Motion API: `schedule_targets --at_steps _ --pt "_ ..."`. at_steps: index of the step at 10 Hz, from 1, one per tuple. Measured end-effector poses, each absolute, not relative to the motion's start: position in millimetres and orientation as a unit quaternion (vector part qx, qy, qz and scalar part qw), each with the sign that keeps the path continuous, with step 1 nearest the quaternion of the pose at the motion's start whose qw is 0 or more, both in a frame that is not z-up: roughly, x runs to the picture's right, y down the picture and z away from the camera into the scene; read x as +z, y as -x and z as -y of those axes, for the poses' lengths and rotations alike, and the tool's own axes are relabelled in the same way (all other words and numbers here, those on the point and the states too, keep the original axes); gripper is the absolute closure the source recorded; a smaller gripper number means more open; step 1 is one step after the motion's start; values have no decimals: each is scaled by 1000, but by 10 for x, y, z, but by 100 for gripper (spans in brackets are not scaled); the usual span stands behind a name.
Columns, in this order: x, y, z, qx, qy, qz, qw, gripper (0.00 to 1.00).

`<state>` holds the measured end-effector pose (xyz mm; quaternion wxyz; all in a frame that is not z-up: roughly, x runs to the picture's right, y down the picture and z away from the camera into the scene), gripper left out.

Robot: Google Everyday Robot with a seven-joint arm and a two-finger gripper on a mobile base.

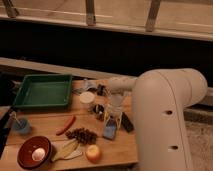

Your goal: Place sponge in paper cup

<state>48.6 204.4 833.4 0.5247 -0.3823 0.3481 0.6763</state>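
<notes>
Near the table's (47, 120) right side, the end effector (113, 120) hung right over the sponge (110, 130); its grip couldn't be told. Black bar (126, 123) lay just right, paper cup (87, 98) up-left, small dark clutter (98, 110) between them.

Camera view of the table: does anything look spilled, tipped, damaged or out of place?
Nothing stands out. The paper cup stands upright, the sponge lies on the table near it, not in it, and the gripper hangs right over the sponge. No spill or damage shows.
</notes>
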Motion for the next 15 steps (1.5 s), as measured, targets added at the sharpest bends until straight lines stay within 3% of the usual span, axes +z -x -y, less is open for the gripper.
schedule_targets --at_steps 3,4,12,15 --pt "8337 -503 -2052 676 382 -347 526 92" --pt "8329 -513 -2038 676 381 -346 528 98" --pt "7707 -793 -1091 706 294 -300 571 100" --pt "7673 -542 -649 699 267 -277 603 100"
